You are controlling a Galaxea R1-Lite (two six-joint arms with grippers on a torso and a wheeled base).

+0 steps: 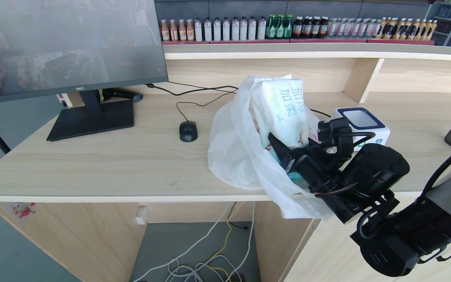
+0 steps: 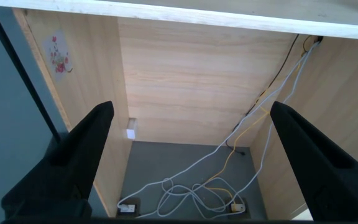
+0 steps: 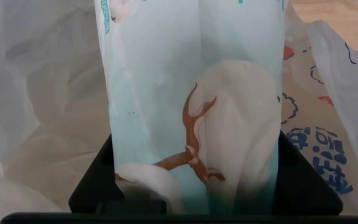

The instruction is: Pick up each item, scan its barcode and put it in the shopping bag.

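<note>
**Tissue pack held in the bag's mouth**

The white tissue pack [image 1: 282, 111] stands upright, its lower part down inside the shopping bag [image 1: 233, 156] and its top poking out. The right gripper [image 1: 288, 154] is clamped on the pack's lower end, a finger on each side. The bag slumps on the right part of the counter [image 1: 112, 164], its plastic spilling over the near edge. A white scanner [image 1: 360, 123] sits just right of it and a mouse [image 1: 188, 131] to the left. The left gripper [image 2: 191, 112] is held in front of the counter, at about the height of its top, with its jaws spread wide and nothing in them, facing loose cables [image 2: 191, 193].
</note>
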